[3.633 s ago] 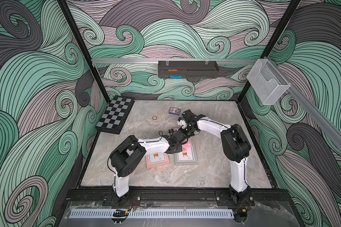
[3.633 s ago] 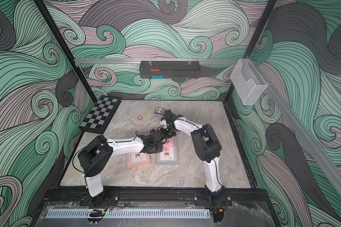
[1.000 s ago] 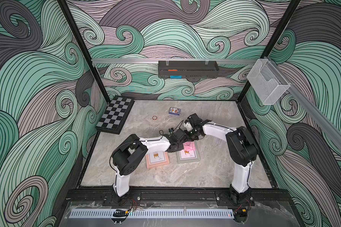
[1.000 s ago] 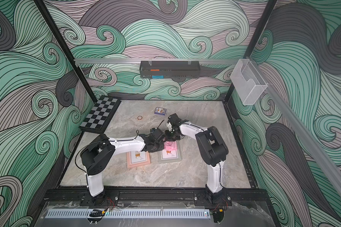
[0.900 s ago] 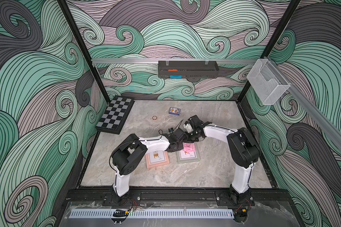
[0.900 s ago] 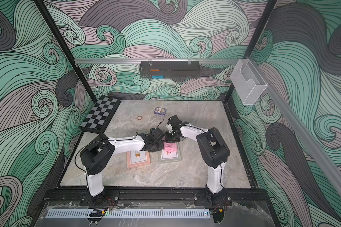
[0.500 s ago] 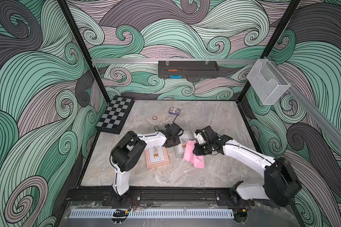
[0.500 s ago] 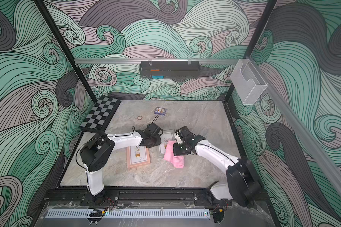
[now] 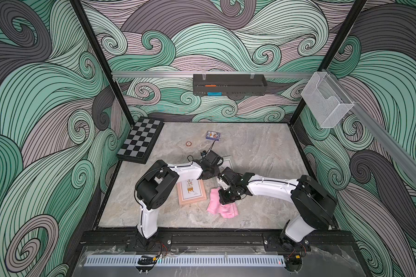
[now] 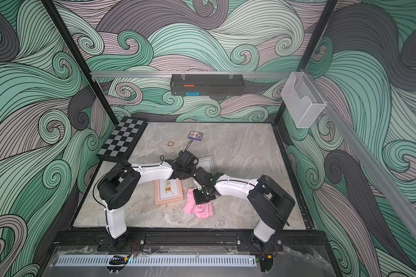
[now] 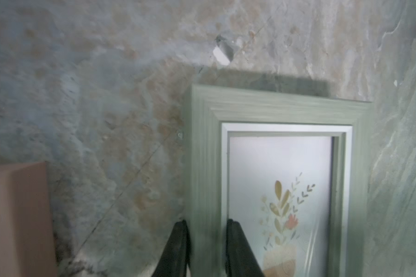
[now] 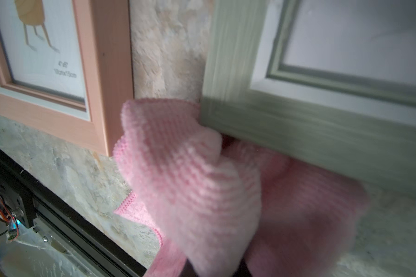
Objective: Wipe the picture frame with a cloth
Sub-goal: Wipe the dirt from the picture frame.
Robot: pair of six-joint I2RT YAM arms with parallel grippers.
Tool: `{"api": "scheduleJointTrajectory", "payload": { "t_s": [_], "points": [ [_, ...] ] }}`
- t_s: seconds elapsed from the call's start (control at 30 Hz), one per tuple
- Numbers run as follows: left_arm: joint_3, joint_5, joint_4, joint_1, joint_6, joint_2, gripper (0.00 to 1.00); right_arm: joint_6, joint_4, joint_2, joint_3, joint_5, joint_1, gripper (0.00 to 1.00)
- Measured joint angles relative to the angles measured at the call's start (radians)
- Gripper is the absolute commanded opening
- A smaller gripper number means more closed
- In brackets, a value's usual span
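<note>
The picture frame (image 11: 202, 167) is grey-green with a flower print. My left gripper (image 11: 207, 224) is shut on its side rail, one finger outside and one on the glass. In both top views this frame (image 9: 228, 163) (image 10: 206, 163) lies mostly hidden under the two wrists. The pink cloth (image 9: 223, 209) (image 10: 199, 211) lies bunched on the table in front of it, with my right gripper (image 9: 227, 199) (image 10: 202, 197) shut on it from above. In the right wrist view the cloth (image 12: 190, 179) tucks under the green frame's corner (image 12: 298, 124), which looks raised off the table.
A pink picture frame (image 9: 191, 191) (image 12: 106, 72) lies flat just left of the cloth. A chessboard (image 9: 139, 141) lies flat at the back left. A small card box (image 9: 213, 135) and a ring (image 9: 188, 143) sit behind. The black front rail (image 12: 58, 215) runs close to the cloth.
The right gripper has dragged the cloth off the green frame and toward the front of the table. The left gripper has shifted the green frame backward.
</note>
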Motion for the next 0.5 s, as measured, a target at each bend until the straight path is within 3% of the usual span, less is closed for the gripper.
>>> {"api": "scheduleJointTrajectory", "payload": {
  "t_s": [0.37, 0.43, 0.5],
  "points": [
    [0.014, -0.075, -0.069, -0.024, 0.034, -0.007, 0.01, -0.019, -0.103, -0.274, -0.174, 0.137, -0.229, 0.0],
    [0.023, -0.085, -0.097, -0.026, 0.043, -0.007, 0.09, -0.031, -0.126, -0.315, -0.177, 0.165, -0.26, 0.0],
    [0.027, -0.09, -0.111, -0.027, 0.048, -0.008, 0.27, -0.042, -0.138, -0.344, -0.177, 0.187, -0.285, 0.0]
  ]
}}
